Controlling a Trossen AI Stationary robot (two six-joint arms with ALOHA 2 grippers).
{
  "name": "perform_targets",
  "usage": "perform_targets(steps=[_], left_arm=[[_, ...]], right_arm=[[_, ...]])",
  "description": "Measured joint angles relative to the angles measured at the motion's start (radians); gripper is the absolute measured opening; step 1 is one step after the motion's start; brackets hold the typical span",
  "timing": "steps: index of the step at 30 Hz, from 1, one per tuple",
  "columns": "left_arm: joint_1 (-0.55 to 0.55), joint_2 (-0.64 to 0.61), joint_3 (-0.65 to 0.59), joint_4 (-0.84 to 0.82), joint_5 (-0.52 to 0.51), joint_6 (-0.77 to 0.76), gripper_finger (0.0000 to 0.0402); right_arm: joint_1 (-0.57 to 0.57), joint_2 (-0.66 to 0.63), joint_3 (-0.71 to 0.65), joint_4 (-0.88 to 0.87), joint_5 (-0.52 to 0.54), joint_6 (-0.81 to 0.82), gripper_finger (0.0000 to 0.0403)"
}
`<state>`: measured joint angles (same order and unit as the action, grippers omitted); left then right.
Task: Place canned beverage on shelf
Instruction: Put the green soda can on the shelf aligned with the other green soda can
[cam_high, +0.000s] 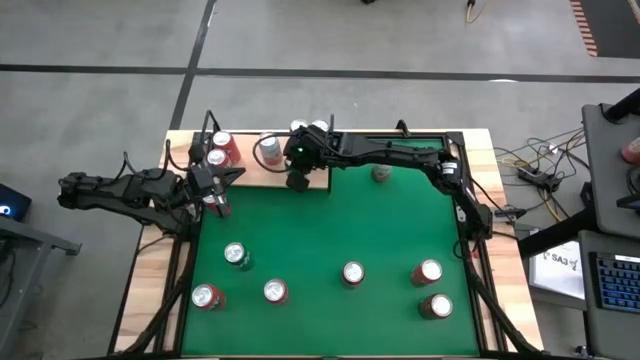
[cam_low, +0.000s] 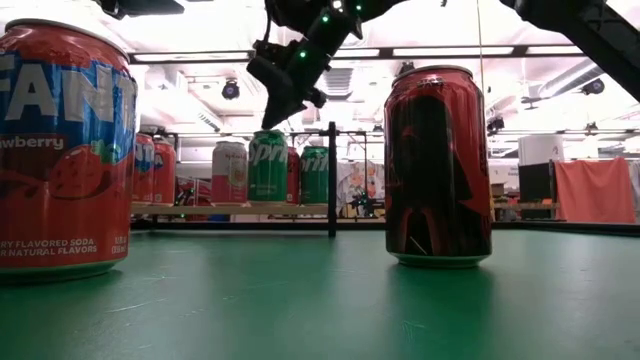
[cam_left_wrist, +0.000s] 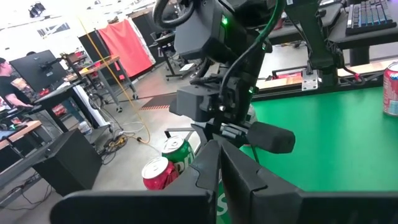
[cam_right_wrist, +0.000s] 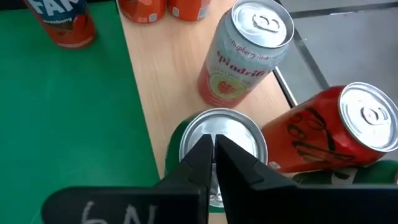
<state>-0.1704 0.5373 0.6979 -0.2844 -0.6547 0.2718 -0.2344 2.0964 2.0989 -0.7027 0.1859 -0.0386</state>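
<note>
Now your right gripper (cam_right_wrist: 211, 144) hangs clenched and empty over a green can (cam_right_wrist: 221, 134) on the shelf (cam_right_wrist: 168, 68) — holding nothing. Your left gripper (cam_left_wrist: 219, 163) waits pinched closed by the shelf's left end.

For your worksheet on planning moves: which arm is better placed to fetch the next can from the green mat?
Probably the right. Its gripper is shut and empty above the shelf, while the left gripper is higher up.

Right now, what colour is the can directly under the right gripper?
Green can with a silver top, clearest in the right wrist view.

Upright cans (cam_right_wrist: 245, 53) on wooden shelf (cam_right_wrist: 165, 68)
</note>
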Motion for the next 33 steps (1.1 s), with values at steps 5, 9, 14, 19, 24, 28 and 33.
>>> perform_targets(steps=[5, 9, 14, 19, 24, 28, 33], left_arm=[[0.0, 0.0, 0.0, 0.0, 0.0, 0.0, 0.0], [0.0, 0.0, 0.0, -0.001, 0.0, 0.0, 0.0], [0.0, 0.0, 0.0, -0.001, 0.0, 0.0, 0.0], [0.0, 0.0, 0.0, -0.001, 0.0, 0.0, 0.0], [0.0, 0.0, 0.0, -0.009, 0.0, 0.005, 0.0], [0.0, 0.0, 0.0, -0.012, 0.0, 0.008, 0.0], [0.0, 0.0, 0.0, -0.012, 0.0, 0.008, 0.0]], right_arm=[[0.001, 0.0, -0.01, -0.013, 0.084, 0.003, 0.0013], [0.0, -0.002, -0.011, -0.045, 0.125, 0.004, 0.0013], [0.001, -0.005, -0.011, -0.088, 0.164, 0.004, 0.0013], [0.001, -0.008, 0.005, -0.107, 0.159, 0.005, 0.0013], [0.0, -0.008, 0.055, -0.113, 0.152, 0.012, 0.0013], [-0.002, -0.011, 0.081, -0.1, 0.125, 0.014, 0.0013], [-0.004, -0.008, 0.078, -0.096, 0.068, 0.028, 0.0013]])
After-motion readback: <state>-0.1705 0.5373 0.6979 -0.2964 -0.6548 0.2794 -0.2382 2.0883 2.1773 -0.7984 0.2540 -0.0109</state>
